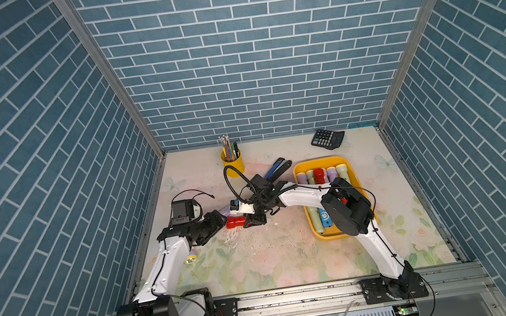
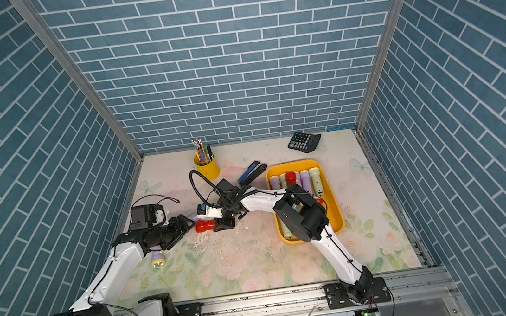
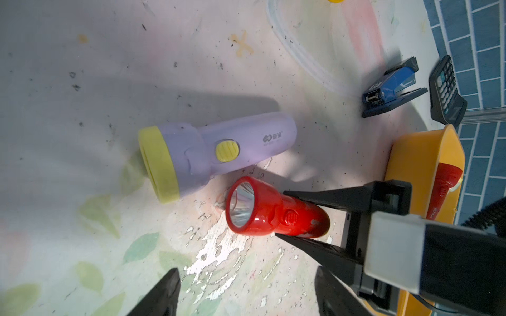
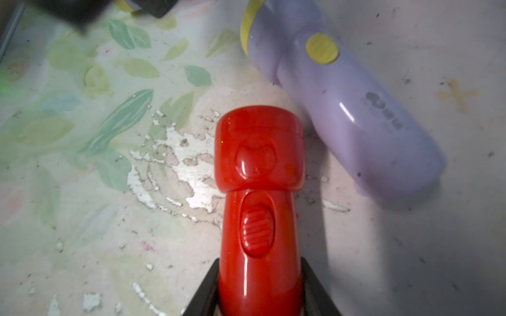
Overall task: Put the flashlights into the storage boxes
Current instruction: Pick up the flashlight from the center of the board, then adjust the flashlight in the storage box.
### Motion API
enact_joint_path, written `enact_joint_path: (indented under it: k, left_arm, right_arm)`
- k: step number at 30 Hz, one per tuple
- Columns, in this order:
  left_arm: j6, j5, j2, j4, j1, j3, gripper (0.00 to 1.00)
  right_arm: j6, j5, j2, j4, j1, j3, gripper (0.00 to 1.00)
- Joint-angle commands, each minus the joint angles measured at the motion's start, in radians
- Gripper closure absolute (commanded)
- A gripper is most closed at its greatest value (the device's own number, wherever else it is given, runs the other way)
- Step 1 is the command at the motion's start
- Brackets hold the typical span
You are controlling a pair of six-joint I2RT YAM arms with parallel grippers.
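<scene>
Three flashlights are out on the tabletop (image 1: 275, 262); the rest are in the tray (image 1: 321, 160), centre-right of the frame in both top views. The one in play is the red flashlight (image 3: 262, 210), lying flat just left of centre with its head aimed at the left arm (image 1: 171, 256). The right fingers (image 3: 328, 197) are clamped on its tail end, one on each side of the barrel. So this looks like the pick, with the lift not yet made. The left fingers (image 3: 167, 292) are spread wide and empty, hovering near the red head. A lilac flashlight (image 3: 219, 147) lies just beside the red one; whether they touch is hard to tell. A second lilac flashlight (image 1: 191, 258) pokes out from under the left arm at lower left.

To do it well, it should probably go straight up first so the lilac one doesn't get dragged along. The grip is way back on the tail, so the head could sag or twist. A slow, level lift would help. Then it can swing right, clear the rim and set the flashlight down low, not drop it. The right arm (image 1: 348, 209) hides the middle of the tray, so the free gap is a guess. The left arm should hang back meanwhile.
</scene>
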Motion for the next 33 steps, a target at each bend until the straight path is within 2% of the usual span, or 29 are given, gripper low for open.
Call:
enact_joint_path:
  k: [1,7,12,19,25,33]
  left_arm:
    - [0.026,-0.012,-0.030,-0.041,0.007,0.016,0.23]
    - [0.009,0.017,-0.066,-0.003,0.000,-0.005,0.24]
    - [-0.023,0.005,-0.070,0.053,-0.049,-0.019,0.26]
    - [-0.064,-0.079,-0.009,0.140,-0.233,0.009,0.26]
    - [-0.082,-0.149,0.108,0.222,-0.400,0.072,0.26]
    - [-0.101,-0.177,0.329,0.344,-0.588,0.194,0.27]
  right_arm:
    - [-0.013,-0.019,-0.150,0.060,0.003,-0.083,0.74]
    - [0.032,0.002,-0.335,0.105,-0.014,-0.298,0.75]
    - [0.140,0.011,-0.499,0.142,-0.060,-0.485,0.75]
    - [0.378,0.051,-0.734,0.209,-0.170,-0.720,0.77]
    - [0.562,0.133,-0.937,0.277,-0.265,-0.910,0.78]
    - [0.818,0.153,-1.073,0.265,-0.421,-1.022,0.80]
